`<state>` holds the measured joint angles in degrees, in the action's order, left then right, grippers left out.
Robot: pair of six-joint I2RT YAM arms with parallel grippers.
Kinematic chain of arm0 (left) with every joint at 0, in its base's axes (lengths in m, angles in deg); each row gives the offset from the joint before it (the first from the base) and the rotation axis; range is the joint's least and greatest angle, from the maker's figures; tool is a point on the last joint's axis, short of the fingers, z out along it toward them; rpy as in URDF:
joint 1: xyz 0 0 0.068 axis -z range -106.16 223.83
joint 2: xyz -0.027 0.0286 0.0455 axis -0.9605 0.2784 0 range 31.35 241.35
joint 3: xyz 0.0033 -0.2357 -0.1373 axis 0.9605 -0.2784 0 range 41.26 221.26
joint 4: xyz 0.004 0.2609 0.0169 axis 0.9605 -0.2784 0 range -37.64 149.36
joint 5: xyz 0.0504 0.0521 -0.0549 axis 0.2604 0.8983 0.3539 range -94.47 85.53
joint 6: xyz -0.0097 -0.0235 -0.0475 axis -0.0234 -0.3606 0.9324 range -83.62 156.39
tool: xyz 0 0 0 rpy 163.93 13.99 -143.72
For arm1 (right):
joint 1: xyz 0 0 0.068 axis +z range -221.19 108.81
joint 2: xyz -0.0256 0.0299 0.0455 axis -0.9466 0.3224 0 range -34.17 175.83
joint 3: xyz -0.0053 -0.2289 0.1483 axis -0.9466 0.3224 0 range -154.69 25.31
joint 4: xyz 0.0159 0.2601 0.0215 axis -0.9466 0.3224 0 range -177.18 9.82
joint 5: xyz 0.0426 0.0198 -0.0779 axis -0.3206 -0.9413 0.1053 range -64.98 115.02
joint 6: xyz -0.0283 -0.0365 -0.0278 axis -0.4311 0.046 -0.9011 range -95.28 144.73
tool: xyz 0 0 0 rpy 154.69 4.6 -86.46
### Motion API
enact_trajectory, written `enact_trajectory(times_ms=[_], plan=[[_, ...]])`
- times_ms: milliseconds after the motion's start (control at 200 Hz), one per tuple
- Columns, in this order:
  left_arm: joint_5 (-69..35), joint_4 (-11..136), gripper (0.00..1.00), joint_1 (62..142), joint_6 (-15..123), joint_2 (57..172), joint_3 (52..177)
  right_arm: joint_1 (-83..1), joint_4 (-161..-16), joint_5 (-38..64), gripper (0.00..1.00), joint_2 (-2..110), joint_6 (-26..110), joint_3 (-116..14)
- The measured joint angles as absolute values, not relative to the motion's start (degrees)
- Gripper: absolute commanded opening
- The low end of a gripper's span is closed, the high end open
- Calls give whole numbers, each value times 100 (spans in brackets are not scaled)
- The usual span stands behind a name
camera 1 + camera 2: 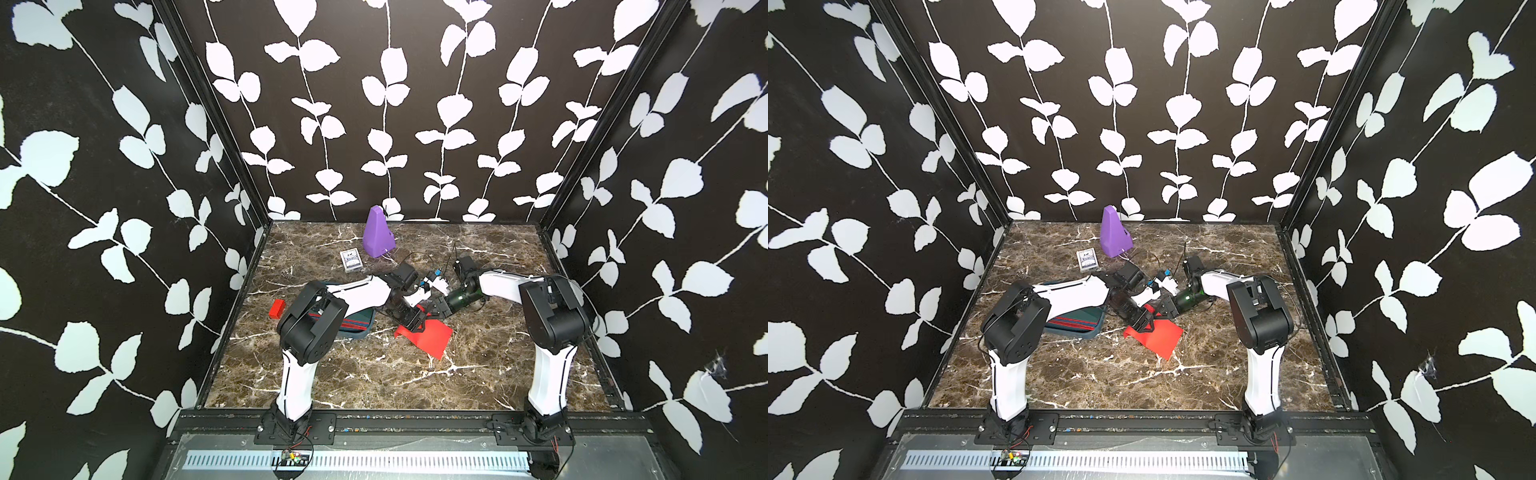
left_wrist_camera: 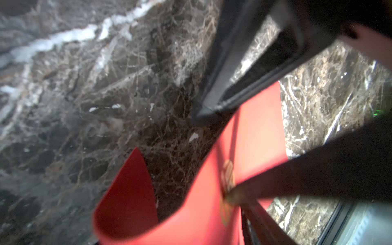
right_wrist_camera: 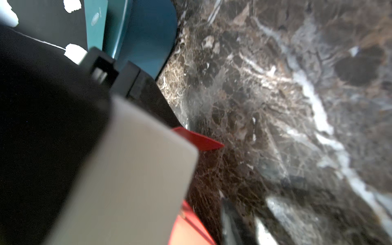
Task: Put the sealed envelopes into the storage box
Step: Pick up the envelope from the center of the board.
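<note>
Sealed envelopes [image 1: 353, 323]: some already in storage box [image 1: 362, 335], red one [image 1: 430, 338] on table [image 1: 374, 374], not in yet. My L fingers [image 2: 216, 84] spread around it; R gripper [image 1: 428, 311], can't tell if pinching tbh.

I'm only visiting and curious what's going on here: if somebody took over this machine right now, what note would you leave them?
Left gripper: open, fingers apart at the red envelope.
Right gripper: close beside it over the same envelope; whether it is open or shut cannot be told.
The red envelope lies bowed on the table, to the right of the storage box, not in it.
Done: several other envelopes lie stacked in the storage box.
Left: get the red envelope into the box.
</note>
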<state>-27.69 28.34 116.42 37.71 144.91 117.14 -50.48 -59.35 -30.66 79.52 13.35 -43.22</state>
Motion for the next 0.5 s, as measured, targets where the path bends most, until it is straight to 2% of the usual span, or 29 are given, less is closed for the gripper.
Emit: enact_trajectory(times_ms=[175,455,500], plan=[[-2758,2836,68,11638,3814,14491,11714,-5120,-5867,-3182,10,7952,1269,-4325],[-2675,2788,74,11618,4092,14464,11759,-5157,-5559,-3274,5,7949,1247,-4322],[-2599,2735,76,11618,4175,14462,11812,-5159,-5517,-3256,0,7941,1280,-4322]])
